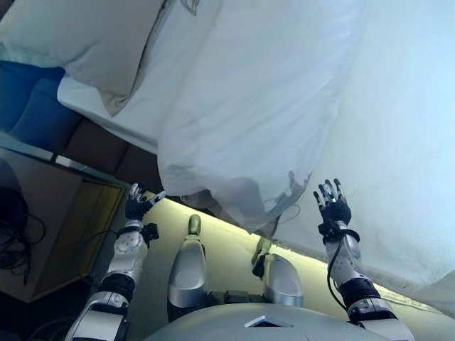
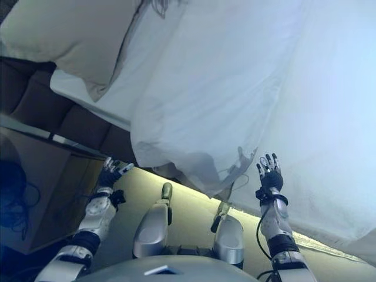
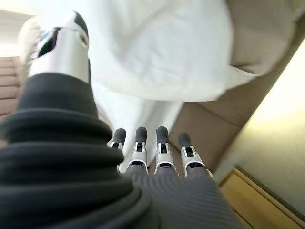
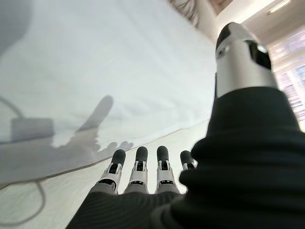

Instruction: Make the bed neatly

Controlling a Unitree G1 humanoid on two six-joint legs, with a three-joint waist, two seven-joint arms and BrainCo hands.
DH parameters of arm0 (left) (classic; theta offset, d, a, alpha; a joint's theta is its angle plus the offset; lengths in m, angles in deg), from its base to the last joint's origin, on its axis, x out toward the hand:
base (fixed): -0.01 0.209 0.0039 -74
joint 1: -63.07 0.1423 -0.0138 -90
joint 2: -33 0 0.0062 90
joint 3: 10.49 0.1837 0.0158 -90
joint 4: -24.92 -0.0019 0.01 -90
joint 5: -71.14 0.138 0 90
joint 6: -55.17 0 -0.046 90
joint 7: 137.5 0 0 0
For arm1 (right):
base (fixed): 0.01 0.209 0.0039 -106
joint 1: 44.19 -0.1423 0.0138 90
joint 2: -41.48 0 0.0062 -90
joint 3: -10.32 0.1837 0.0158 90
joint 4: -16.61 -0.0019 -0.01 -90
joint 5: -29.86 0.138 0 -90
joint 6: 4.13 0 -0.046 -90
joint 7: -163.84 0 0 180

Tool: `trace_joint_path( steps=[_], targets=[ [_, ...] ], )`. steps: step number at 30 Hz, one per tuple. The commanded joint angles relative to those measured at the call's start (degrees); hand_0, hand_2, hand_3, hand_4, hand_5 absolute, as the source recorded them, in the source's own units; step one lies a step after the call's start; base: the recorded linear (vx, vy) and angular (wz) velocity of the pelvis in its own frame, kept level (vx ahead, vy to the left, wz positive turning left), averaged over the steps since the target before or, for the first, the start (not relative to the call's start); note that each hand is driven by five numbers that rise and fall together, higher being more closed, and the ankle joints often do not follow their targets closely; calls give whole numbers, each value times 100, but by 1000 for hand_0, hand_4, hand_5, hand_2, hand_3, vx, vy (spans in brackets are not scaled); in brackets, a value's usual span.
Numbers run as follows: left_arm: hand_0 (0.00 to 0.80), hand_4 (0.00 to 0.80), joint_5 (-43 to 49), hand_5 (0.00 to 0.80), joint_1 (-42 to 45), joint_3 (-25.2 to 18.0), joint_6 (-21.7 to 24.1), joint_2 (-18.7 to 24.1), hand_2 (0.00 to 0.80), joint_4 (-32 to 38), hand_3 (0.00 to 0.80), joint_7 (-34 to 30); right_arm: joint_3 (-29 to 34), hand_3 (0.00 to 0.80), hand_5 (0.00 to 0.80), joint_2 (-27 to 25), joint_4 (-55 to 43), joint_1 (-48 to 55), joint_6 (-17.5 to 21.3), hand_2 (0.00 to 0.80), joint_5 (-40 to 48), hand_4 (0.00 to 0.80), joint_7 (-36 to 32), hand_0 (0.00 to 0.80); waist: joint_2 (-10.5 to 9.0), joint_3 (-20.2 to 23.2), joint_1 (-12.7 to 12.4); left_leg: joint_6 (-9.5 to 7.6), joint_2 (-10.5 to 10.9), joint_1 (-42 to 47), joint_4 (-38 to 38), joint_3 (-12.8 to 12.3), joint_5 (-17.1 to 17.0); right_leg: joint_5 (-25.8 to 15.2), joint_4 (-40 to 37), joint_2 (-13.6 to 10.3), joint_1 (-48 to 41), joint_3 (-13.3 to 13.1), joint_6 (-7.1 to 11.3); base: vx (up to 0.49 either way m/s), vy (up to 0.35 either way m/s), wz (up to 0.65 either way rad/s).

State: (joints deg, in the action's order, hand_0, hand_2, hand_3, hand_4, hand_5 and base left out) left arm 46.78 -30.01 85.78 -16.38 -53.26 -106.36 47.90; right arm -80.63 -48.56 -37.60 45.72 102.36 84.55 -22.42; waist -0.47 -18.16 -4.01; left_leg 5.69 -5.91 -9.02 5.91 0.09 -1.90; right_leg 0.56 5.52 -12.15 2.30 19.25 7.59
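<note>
- Nearest to me, my right hand is raised over the near edge of the bed, fingers straight and fanned apart, holding nothing; from my wrist I see the dark tips clear of the cloth, with their shadow on it.
- Off to my left, my left hand hangs beside the bed near its corner, over the floor, fingers loosely straight and empty; the wrist view shows the fingertips short of the hanging fold, touching nothing.
- Between my hands the white duvet droops over the bed's side in a bunched, rumpled fold, so the bed is not yet neat; what lies under that fold I cannot make out.
- Below it a strip of lit floor shows, cut off at the right border.
- Left of the bed stands a wooden bedside unit, partly cut off and dim.
- Farther up, a pillow lies at the head of the bed, its top cropped by the frame, one corner overhanging the sheet.
</note>
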Motion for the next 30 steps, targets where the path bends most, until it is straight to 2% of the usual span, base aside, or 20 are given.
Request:
trace_joint_path(
  steps=[1,2,4,7,9,11,15,18,20,23,25,27,30],
  targets=[
    [0,0,-72,0,156,-92,-31,169,0,180,0,-216,289,0,0,22,-512,351,-23,0,-99,0,-165,0,-27,751,-117,-129,-97,68,-175,-168,-44,-198,171,-418,91,-350,321,62,-61,0],
    [0,0,-88,0,231,-190,-46,201,0,221,0,-287,277,0,0,95,-571,412,-57,0,-76,0,-198,0,-23,837,-142,-157,-74,100,-160,-84,-2,-121,350,-427,128,-414,296,72,-91,3],
    [0,0,-109,0,407,-329,-89,241,0,288,0,-306,214,0,0,179,-712,563,-171,0,-99,0,-205,0,27,912,-107,-170,-154,140,-160,-5,-75,225,843,-197,267,-509,182,46,-122,7],
    [0,0,-169,0,439,-287,-20,203,0,230,0,-259,94,0,0,141,-767,717,-258,0,-194,0,-246,0,80,923,-89,-6,-301,-52,-93,104,-346,418,820,76,158,-487,-25,-44,-190,20],
    [0,0,-385,0,414,-234,42,151,0,260,0,-297,9,0,0,-13,-685,667,-252,0,-107,0,-189,0,71,835,-106,139,-479,-262,-83,146,-567,422,642,278,27,-444,-129,-131,-220,40],
    [0,0,-337,0,384,-194,44,160,0,273,0,-304,38,0,0,-130,-594,601,-206,0,39,0,-237,0,64,776,-127,194,-554,-474,-44,255,-673,426,560,414,8,-434,-218,-146,-177,42],
    [0,0,-327,0,462,-217,35,114,0,99,0,-619,214,0,0,-299,-421,748,-203,0,203,0,-228,0,-15,815,-7,225,-735,-596,774,206,-536,451,518,422,-44,-389,-406,-69,-61,32],
    [0,0,-338,0,740,-331,-48,27,0,161,0,-677,443,0,0,-361,-299,905,-317,0,245,0,-471,0,16,987,65,308,-1081,-342,688,333,-827,538,626,434,-75,-512,-445,66,131,28],
    [0,0,-355,0,859,-417,-107,-21,0,138,0,-746,548,0,0,-325,-262,957,-321,0,218,0,-523,0,108,1083,75,369,-1305,-111,339,410,-982,679,822,359,-81,-572,-416,114,267,1],
    [0,0,-360,0,955,-541,-264,-82,0,74,0,-891,656,0,0,-248,-239,948,-318,0,193,0,-436,0,298,1209,71,470,-1542,300,-359,504,-1127,887,1155,83,-96,-658,-271,131,385,8],
    [0,0,-362,0,964,-615,-350,-94,0,51,0,-996,693,0,0,-207,-306,941,-309,0,164,0,-380,0,401,1254,111,485,-1506,488,-472,448,-955,933,1295,-221,-75,-725,-117,90,424,-6],
    [0,0,-323,0,1006,-689,-460,-42,0,95,0,-1082,714,0,0,-143,-375,938,-330,0,69,0,-272,0,472,1288,200,472,-1345,636,-380,239,-540,842,1356,-650,-38,-858,118,94,434,-16],
    [0,0,-395,0,1128,-735,-477,69,0,234,0,-1139,675,0,0,-47,-400,859,-485,0,72,0,-169,0,482,1321,216,393,-1143,675,-217,145,-295,577,1173,-965,-66,-1011,341,103,373,-7]
  ],
)
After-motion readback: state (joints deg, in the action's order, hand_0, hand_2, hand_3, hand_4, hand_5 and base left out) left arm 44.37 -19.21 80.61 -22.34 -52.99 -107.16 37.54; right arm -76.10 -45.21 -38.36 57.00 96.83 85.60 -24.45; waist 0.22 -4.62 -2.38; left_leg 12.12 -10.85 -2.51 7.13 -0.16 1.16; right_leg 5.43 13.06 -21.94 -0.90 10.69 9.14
